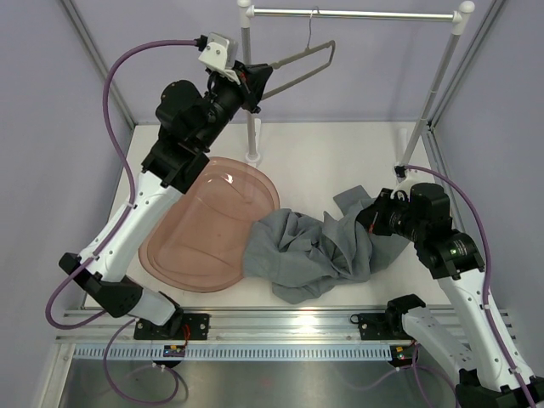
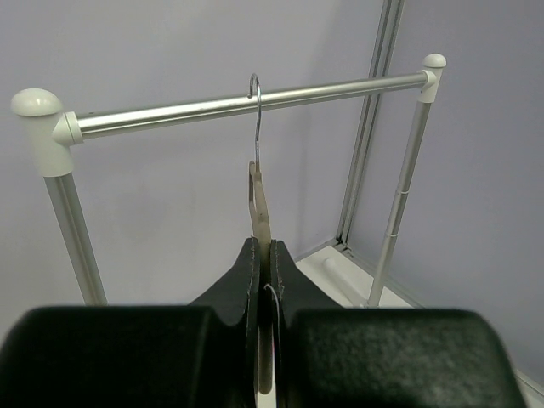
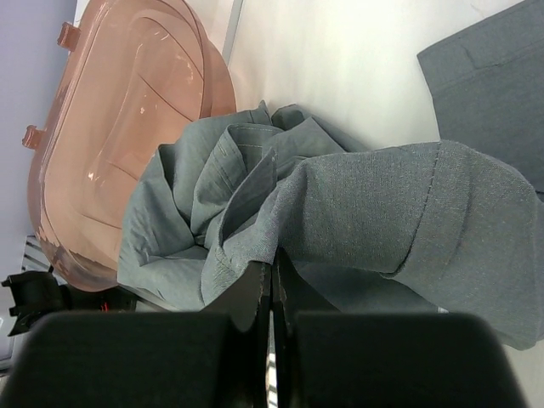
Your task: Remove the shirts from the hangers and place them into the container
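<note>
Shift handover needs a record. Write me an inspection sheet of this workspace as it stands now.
Surface: white table, no spills seen.
Job's things: grey-green shirt off its hanger, bunched on the table, one edge lying over the rim of the tub; hanger bare, hook on the garment rail.
Clutter: nothing seen.
Grippers: left tool shut on the hanger's frame; right tool shut on a fold of the shirt.
Cables: purple cables loop along both arms; no snag seen.
Surroundings: lilac walls on three sides, rail at the back.
</note>
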Robot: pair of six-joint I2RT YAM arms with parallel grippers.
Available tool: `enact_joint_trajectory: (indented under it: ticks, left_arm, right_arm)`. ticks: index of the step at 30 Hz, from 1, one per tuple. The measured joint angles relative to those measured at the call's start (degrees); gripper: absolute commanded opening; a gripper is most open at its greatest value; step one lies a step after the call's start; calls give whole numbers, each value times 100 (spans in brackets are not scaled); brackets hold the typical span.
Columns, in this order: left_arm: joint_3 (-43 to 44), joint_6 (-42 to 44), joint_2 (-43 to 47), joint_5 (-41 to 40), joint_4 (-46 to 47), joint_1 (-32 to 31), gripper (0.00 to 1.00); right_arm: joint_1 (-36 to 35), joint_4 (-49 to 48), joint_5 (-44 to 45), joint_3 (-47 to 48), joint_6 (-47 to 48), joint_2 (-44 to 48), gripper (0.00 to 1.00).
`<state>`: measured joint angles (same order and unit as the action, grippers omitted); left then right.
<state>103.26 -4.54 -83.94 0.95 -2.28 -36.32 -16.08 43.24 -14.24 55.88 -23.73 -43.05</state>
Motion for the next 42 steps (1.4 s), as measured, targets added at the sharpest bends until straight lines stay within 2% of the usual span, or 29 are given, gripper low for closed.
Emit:
enact_joint_trajectory:
  ticks: [10,16,25,26,27,30,31,33,34,36,37,42]
  left_arm:
    - [1086,149,-721,-11,-74,31,0]
    - [1104,122,-984,-9,-129,212,0]
    - [601,55,-931,-22,-35,278,2]
    - [533,33,-885,-44,-11,275,8]
    - [446,4,-824,-70,42,275,24]
    - [109,-57,-597,-199,155,275,39]
    - [20,-90,-529,-249,184,275,49]
    - [-33,-103,-468,-319,188,275,56]
    - [-35,-116,-448,-363,190,275,81]
    - [-37,-111,-415,-461,188,278,95]
    - [-37,-101,-402,-516,188,275,99]
    - [-37,-85,-205,-726,-57,275,99]
  right_arm:
    - [0,-17,-31,-9,0,0,0]
    - [0,-17,-28,-2,2,0,0]
    - [0,-20,-31,-2,2,-31,0]
    - [0,-20,-33,-2,0,-31,0]
    - [0,-20,-33,-2,0,-31,0]
    - [0,-24,-35,-2,-2,-31,0]
    - [0,-28,-35,-2,-2,-31,0]
    - [0,-48,-35,-2,-2,-31,0]
    - [0,-57,-35,-4,-2,-31,0]
    - [0,-57,-37,-2,-2,-31,0]
    - [0,-59,-35,-4,-2,-33,0]
    - [0,-66,-35,-2,-2,-68,0]
